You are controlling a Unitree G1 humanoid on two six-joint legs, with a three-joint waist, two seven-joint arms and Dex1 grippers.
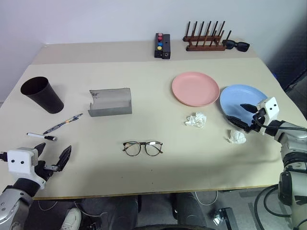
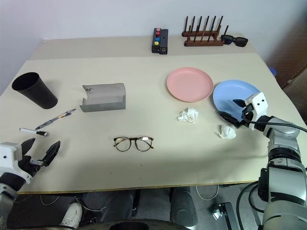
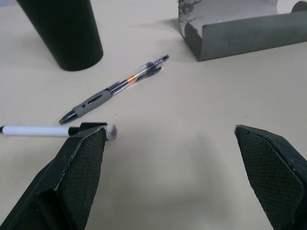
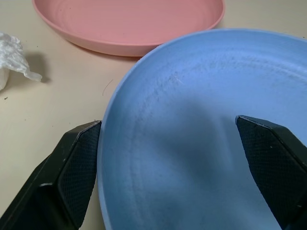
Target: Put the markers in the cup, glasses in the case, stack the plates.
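The dark cup (image 1: 42,94) stands at the table's left. Near it lie the two markers, a blue-and-silver one (image 1: 63,123) and a white one with a black cap (image 1: 41,136). My left gripper (image 1: 54,149) hovers open just short of the white marker (image 3: 38,130), empty. The grey case (image 1: 111,102) lies open behind the markers. The round-lensed glasses (image 1: 143,147) rest mid-table near the front. The pink plate (image 1: 195,88) and the blue plate (image 1: 242,98) lie side by side at the right. My right gripper (image 1: 241,114) is open astride the blue plate's (image 4: 201,120) near rim.
Two crumpled white tissues (image 1: 195,120) (image 1: 236,137) lie in front of the plates. At the back stand a black box with coloured buttons (image 1: 162,46), a wooden peg rack (image 1: 205,40) and black sunglasses (image 1: 236,45). The table's front edge runs close to my left gripper.
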